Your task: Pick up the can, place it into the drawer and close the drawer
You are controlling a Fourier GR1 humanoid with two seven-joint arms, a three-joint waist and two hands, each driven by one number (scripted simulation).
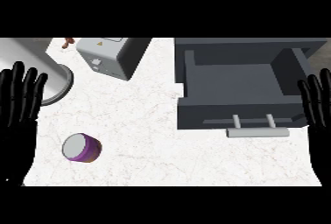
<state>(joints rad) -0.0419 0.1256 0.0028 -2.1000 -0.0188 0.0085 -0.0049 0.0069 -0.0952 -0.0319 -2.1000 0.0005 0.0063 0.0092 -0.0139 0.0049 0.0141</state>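
Observation:
A short purple can (81, 148) with a grey lid stands on the white counter at the lower left. The dark grey drawer (187, 78) is pulled open at the upper right, its inside bare, with a pale handle (256, 131) on its front. My left hand (19, 105) rests open at the left edge, fingers up, above and left of the can and apart from it. At the right edge my right hand (317, 103) rests open, fingers up, just beside the drawer's right wall.
A grey box-like appliance (111, 54) stands at the back, left of the drawer. A round grey rim (65, 83) shows at the far left beside my left hand. A small brown object (68, 43) lies at the back left.

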